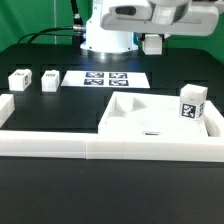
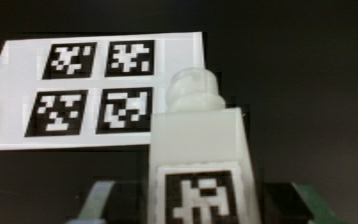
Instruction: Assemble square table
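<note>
The white square slab (image 1: 150,122) lies at the exterior view's right, against the border bars. One tagged leg block (image 1: 190,105) stands upright on its right corner. Two more leg blocks (image 1: 18,80) (image 1: 49,78) lie on the black table at the left. My gripper (image 1: 152,42) hangs high at the back, beyond the marker board's right end. In the wrist view the gripper (image 2: 197,208) is shut on another white leg block (image 2: 197,140), tag toward the camera. A finger (image 2: 108,200) presses each side.
The marker board (image 1: 105,78) lies flat at mid table and shows to the upper left of the held leg in the wrist view (image 2: 51,90). Long white border bars (image 1: 100,148) run along the front and left edge. The robot base (image 1: 105,40) stands behind.
</note>
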`<state>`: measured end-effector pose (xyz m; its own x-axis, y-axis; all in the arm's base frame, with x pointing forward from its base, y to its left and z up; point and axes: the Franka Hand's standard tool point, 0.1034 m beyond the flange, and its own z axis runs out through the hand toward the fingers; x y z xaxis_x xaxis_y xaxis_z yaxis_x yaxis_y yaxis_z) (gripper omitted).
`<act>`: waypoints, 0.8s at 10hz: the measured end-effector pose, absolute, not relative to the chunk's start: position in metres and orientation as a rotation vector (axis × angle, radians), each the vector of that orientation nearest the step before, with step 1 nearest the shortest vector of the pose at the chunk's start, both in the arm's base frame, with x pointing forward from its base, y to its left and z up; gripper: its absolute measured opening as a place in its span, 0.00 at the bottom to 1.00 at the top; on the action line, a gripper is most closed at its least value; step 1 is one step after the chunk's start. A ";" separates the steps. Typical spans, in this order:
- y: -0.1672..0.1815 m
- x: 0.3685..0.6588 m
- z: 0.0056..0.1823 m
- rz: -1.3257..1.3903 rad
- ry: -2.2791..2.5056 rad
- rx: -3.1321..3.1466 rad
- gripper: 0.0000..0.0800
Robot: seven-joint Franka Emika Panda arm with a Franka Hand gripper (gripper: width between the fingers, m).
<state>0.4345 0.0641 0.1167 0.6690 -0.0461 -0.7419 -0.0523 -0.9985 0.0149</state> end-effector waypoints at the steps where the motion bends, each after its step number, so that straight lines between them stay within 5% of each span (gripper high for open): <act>1: 0.065 0.444 0.116 1.145 0.081 -2.910 0.36; 2: 0.066 0.447 0.117 1.023 0.075 -2.945 0.36; 6: 0.015 0.537 0.140 0.620 0.128 -3.005 0.36; 8: 0.000 0.552 0.161 0.409 0.131 -3.042 0.36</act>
<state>0.5522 0.0005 0.1615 0.9610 -0.0751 -0.2663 -0.0937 -0.9939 -0.0578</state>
